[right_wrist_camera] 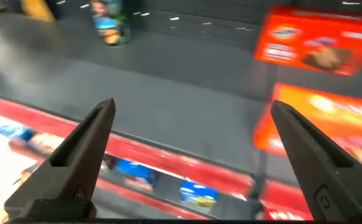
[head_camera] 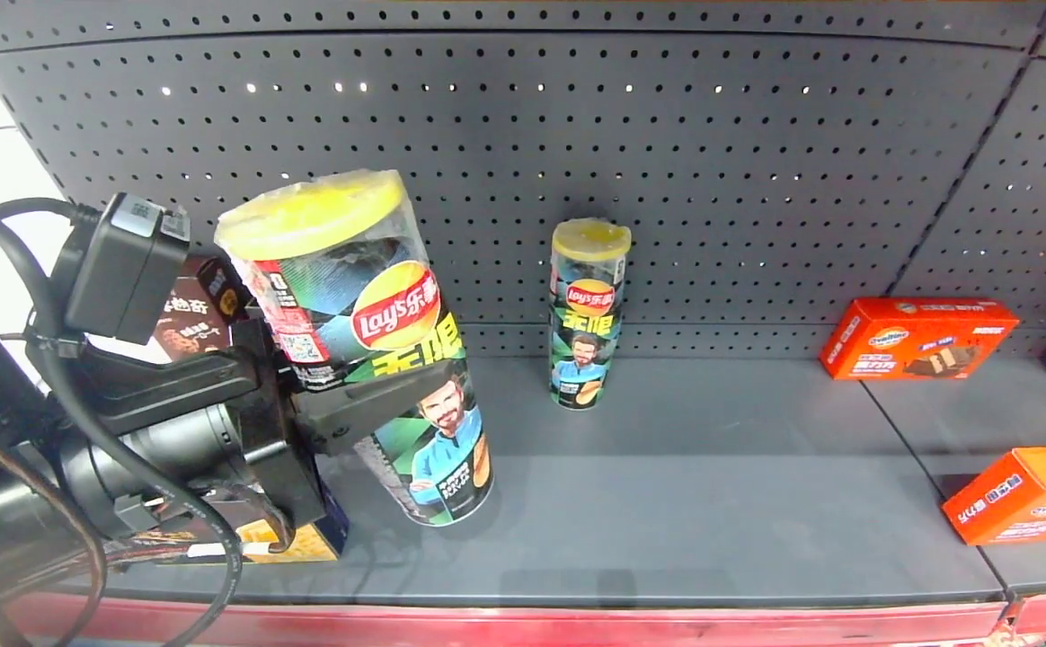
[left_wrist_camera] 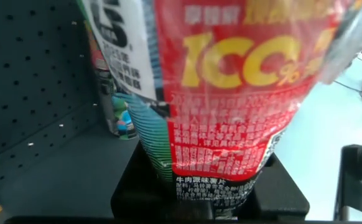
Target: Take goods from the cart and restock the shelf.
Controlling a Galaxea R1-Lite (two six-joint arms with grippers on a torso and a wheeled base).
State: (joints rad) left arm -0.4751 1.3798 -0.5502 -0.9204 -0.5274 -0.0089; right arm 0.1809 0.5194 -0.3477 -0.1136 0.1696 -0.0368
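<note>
Rear can [head_camera: 588,314] stood upright on shelf [head_camera: 712,503]: likely done. Left end effector [head_camera: 357,404] clamped on held can [head_camera: 379,341], tilted at shelf front; set-down and release left. Right end effector [right_wrist_camera: 193,106] apart, empty.

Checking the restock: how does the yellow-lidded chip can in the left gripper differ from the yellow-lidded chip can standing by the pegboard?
The gripped chip can leans, held by the left gripper; the pegboard chip can stands upright and free. The gripped chip can is toward the shelf front, the pegboard chip can at the back. Both share yellow lids and print.
</note>
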